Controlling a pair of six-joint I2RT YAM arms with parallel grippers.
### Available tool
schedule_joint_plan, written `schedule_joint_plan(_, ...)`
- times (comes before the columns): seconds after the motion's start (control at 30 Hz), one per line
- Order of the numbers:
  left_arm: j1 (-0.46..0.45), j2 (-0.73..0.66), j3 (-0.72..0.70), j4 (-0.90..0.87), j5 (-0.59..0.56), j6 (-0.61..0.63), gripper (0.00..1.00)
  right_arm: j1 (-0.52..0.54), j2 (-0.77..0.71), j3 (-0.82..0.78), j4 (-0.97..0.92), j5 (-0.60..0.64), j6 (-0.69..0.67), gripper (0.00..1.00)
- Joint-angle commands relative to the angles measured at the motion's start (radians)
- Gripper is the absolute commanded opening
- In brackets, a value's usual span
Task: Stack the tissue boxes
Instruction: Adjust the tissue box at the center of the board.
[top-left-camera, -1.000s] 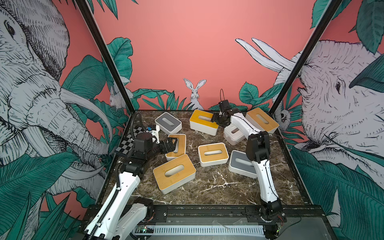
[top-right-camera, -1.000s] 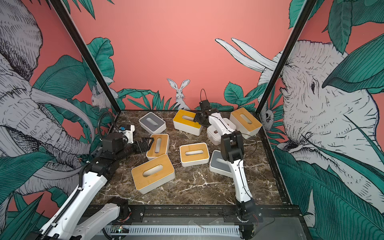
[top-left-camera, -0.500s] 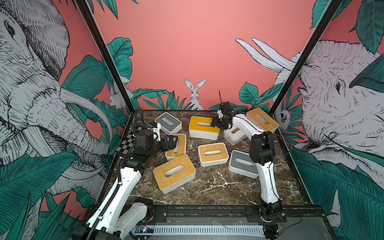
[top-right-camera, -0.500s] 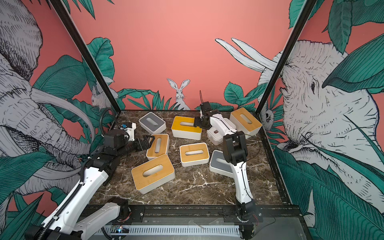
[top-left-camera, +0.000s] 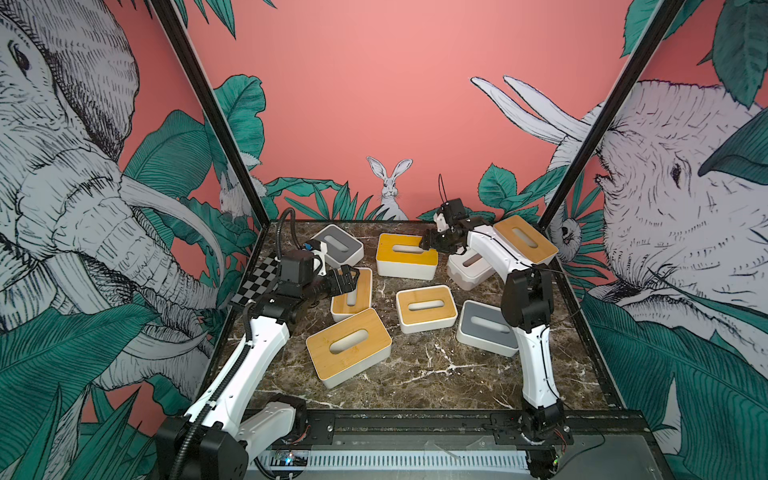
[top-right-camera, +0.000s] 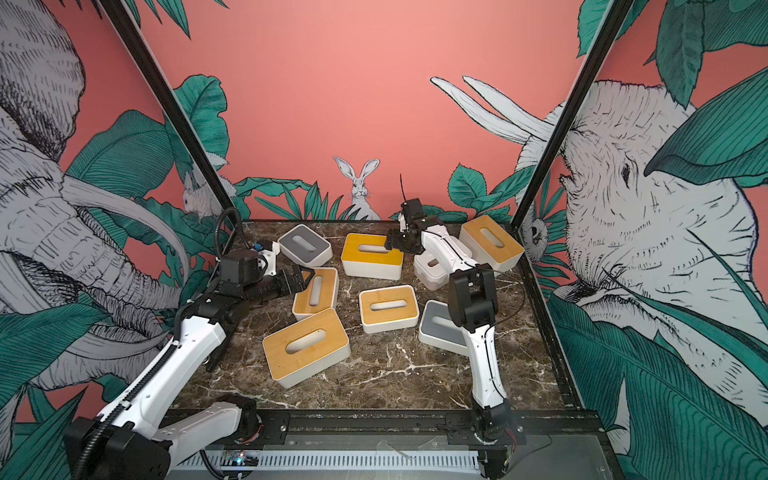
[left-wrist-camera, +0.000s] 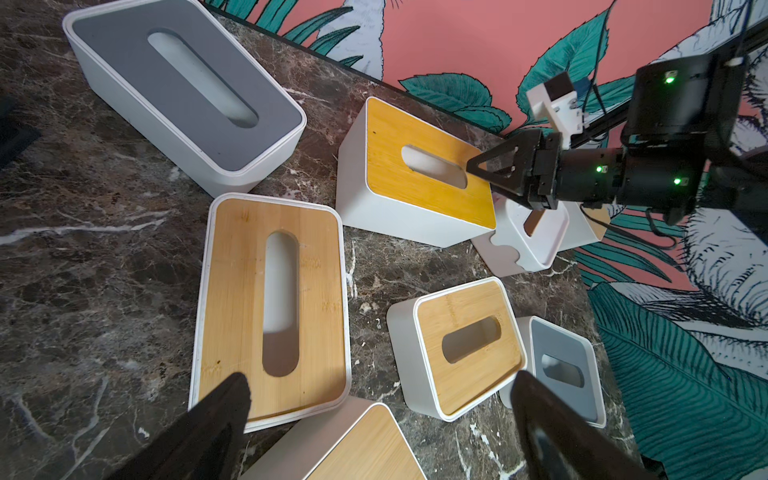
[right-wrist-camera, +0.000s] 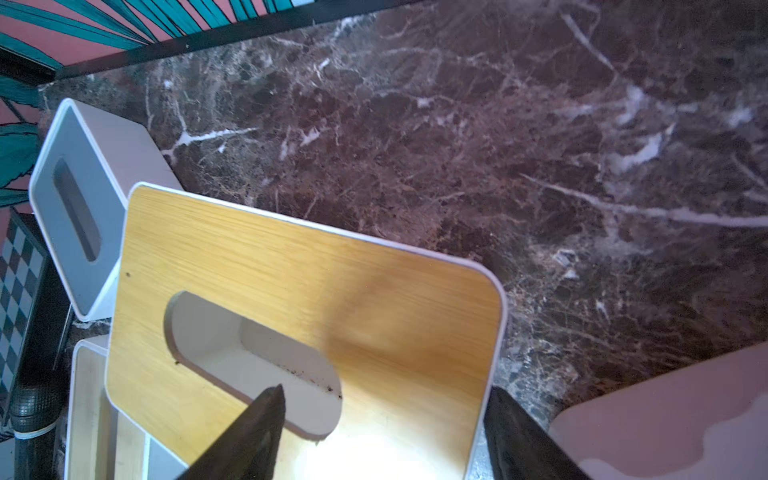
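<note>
Here's the right gripper (top-left-camera: 430, 242), at the right-hand end of the deep-yellow bamboo-lid tissue box (top-left-camera: 405, 254). That box is upper centre in both top views, flat on the marble tabletop (top-left-camera: 436, 374). In the right wrist view the jaws are spread, with one finger (right-wrist-camera: 257, 424) over the slot and the other just outside the box's end. Left of centre, the left gripper (top-left-camera: 347, 280) hangs jaws wide apart over a paler bamboo-lid box (top-left-camera: 363, 291). The other boxes lie singly around them.

I have my right gripper (top-left-camera: 428, 243) at one end of the yellow-lidded box (top-left-camera: 405, 254), and my left gripper (top-left-camera: 348, 279) hovers, jaws spread, over a bamboo-lidded box (top-left-camera: 353, 296).
</note>
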Motion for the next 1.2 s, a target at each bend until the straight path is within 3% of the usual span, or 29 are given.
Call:
schedule_joint_plan(0.0, -0.003, -0.012, 0.029, 0.004, -0.014, -0.009, 0.99, 0.007, 0.011, 0.038, -0.006, 0.000, 0.007, 0.81)
schedule_joint_plan(0.17, -0.004, -0.002, 0.049, -0.006, -0.016, 0.000, 0.99, 0.006, 0.016, 0.076, -0.013, 0.009, 0.031, 0.93)
schedule_joint_plan(0.37, -0.004, 0.007, 0.052, -0.003, -0.017, 0.000, 1.00, 0.002, 0.033, 0.126, -0.050, 0.009, 0.041, 0.99)
schedule_joint_plan(1.17, -0.004, 0.052, 0.133, -0.038, 0.007, 0.041, 0.99, -0.010, -0.114, 0.009, 0.005, -0.001, 0.073, 1.00)
